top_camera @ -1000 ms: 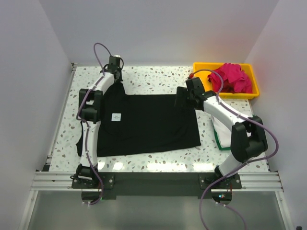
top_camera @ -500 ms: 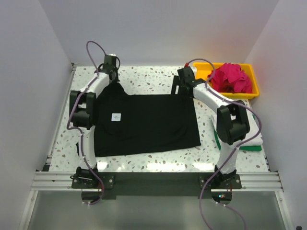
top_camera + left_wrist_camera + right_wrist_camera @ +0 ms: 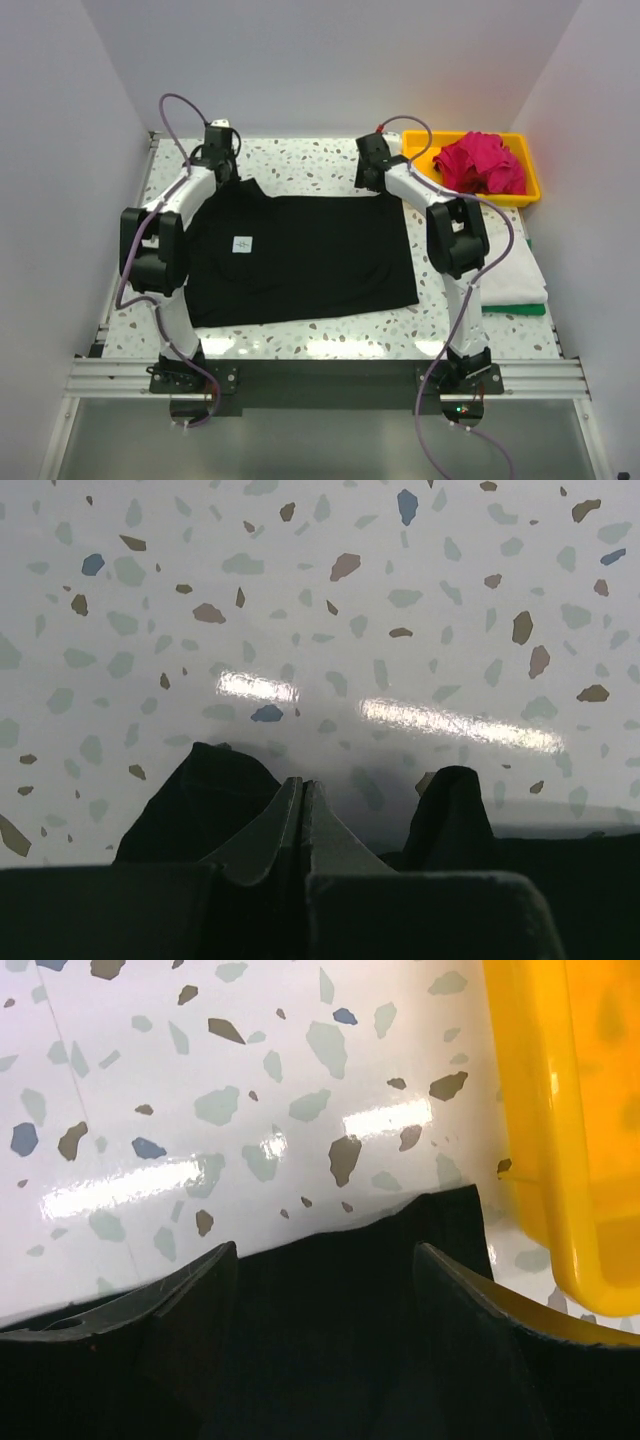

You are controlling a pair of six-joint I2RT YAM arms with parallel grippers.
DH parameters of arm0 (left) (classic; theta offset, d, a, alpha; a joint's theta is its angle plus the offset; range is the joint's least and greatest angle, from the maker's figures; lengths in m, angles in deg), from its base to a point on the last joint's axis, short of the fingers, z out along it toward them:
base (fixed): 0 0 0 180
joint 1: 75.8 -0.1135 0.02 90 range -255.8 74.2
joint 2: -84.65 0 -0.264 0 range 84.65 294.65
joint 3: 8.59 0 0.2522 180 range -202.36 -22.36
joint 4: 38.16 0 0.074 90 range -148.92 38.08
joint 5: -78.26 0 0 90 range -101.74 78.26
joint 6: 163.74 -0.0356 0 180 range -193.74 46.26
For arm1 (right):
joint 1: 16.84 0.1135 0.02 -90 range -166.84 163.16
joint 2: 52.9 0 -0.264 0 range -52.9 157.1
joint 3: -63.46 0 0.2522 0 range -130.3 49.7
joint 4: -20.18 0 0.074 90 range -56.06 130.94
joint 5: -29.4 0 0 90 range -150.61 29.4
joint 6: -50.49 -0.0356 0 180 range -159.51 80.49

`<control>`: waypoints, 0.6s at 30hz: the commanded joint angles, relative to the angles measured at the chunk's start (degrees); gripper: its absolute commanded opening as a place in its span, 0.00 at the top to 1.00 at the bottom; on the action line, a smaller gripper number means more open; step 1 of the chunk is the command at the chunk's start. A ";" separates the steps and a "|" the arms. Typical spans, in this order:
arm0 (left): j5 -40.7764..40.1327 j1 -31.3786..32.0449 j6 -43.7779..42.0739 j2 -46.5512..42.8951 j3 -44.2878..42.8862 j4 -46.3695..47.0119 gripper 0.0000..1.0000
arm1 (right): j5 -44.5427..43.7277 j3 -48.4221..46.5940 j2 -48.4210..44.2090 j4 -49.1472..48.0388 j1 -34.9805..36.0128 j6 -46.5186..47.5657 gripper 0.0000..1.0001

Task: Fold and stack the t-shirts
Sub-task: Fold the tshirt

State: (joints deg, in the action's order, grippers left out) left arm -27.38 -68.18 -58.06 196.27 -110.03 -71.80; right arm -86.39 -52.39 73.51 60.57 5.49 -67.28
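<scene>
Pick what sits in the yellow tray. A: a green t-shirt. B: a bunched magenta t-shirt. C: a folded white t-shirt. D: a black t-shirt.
B: the top view shows the magenta t-shirt bunched up inside the yellow tray, with no other cloth visible in it.

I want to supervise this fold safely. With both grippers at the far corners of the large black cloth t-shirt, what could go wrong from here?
1. The right gripper is open over the large black cloth t-shirt, while the left gripper looks shut on its corner; lifting now would probably drag the shirt crooked.
2. The yellow plastic tray stands close beside that open gripper, which might knock it.
</scene>
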 commanded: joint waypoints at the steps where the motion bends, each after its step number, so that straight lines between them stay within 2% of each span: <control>1: 0.43 -0.15 1.19 -5.96 3.38 4.67 1.00 | -4.37 -4.08 2.60 1.49 -0.18 0.17 0.27; 8: 1.31 -0.06 1.54 -11.32 8.66 5.46 1.00 | -6.47 -5.76 5.78 2.46 -0.18 -0.44 0.30; 18: 2.54 0.03 2.78 -21.96 21.23 8.71 1.00 | -8.50 -6.29 6.75 3.69 -0.18 -1.76 0.32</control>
State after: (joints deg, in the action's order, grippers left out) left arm -25.83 -68.18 -56.44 178.37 -91.22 -67.30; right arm -92.22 -56.82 80.03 63.35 5.49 -67.61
